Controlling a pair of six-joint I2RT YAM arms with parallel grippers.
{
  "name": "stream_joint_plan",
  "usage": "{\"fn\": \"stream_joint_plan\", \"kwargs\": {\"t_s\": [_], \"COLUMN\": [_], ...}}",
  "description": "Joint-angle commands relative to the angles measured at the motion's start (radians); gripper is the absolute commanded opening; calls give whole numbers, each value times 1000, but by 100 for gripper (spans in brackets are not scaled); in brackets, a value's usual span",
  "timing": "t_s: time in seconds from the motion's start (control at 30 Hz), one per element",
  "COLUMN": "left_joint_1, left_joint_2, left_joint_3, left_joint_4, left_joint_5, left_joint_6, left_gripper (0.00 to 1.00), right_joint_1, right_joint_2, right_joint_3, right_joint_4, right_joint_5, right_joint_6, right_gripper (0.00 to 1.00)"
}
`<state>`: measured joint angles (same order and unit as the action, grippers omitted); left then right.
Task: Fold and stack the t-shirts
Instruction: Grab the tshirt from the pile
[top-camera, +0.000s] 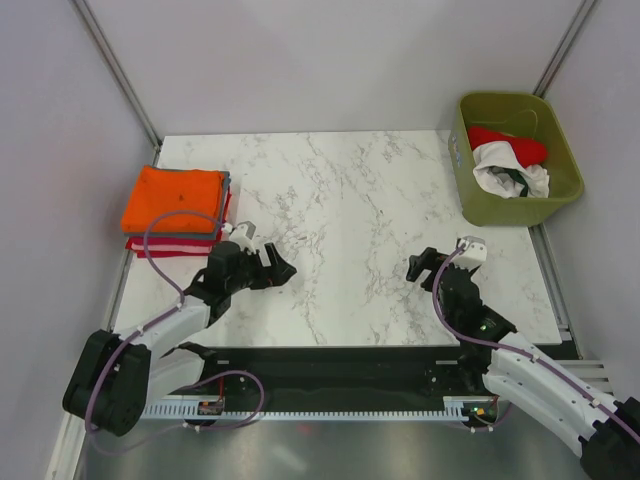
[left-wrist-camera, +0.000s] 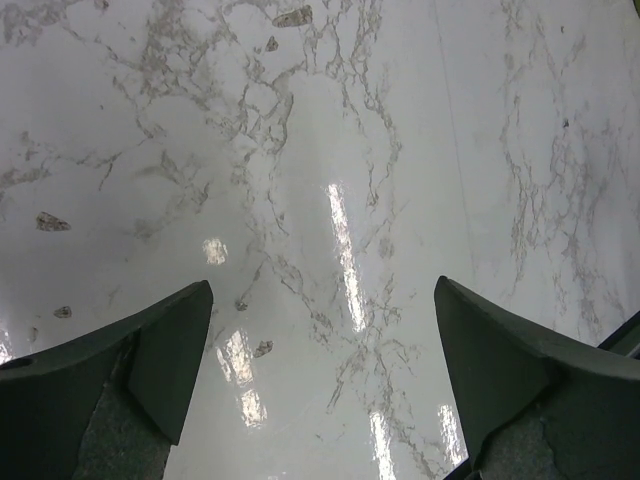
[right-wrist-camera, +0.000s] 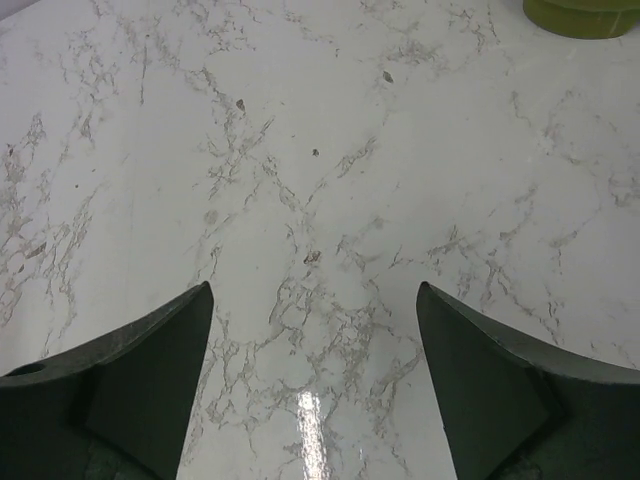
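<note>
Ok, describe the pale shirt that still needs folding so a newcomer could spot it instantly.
Look to the far right corner of the marble table, where an olive-green bin stands. Two crumpled garments lie inside it. Yours is the white shirt with dark green trim, lying nearer the arms than the plain red shirt behind it.

White-shelled arms (top-camera: 170, 322) with black joints and dark jaws — purple cables (top-camera: 150, 240), perhaps a green indicator light (top-camera: 487, 326).
</note>
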<state>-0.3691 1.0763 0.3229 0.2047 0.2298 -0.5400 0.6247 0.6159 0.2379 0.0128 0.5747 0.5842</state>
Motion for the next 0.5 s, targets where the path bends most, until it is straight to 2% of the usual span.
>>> {"fn": "stream_joint_plan", "kwargs": {"t_s": [0.0,0.07,0.23,0.33,0.37,0.43,0.47], "left_joint_1": [-4,-4,-4,-4,-5,-5,-5], "left_joint_2": [39,43,25,28,33,31,27], "left_joint_3": [51,56,33,28,28,27,24], "left_joint_4": [39,39,51,67,68,70,71], "left_joint_5": [60,62,48,42,37,23,10], "left_joint_6": [-29,-35,-38,-38,-38,-38,-38], "left_gripper": [98,95,94,94,93,92,91], "right_joint_1": [1,0,1,-2,-2,-5,-19], "right_joint_2": [-7,-8,25,97,166,269,300], "right_joint_3": [9,12,52,208,313,417,507], "right_joint_4": [-10,-11,18,-55,-85,-145,-154], "right_joint_5": [66,65,-9,32,63,117,160], "right_joint_6": [20,9,-38,-35,-34,-37,-37], "right_gripper": [91,90,90,89,89,89,94]}}
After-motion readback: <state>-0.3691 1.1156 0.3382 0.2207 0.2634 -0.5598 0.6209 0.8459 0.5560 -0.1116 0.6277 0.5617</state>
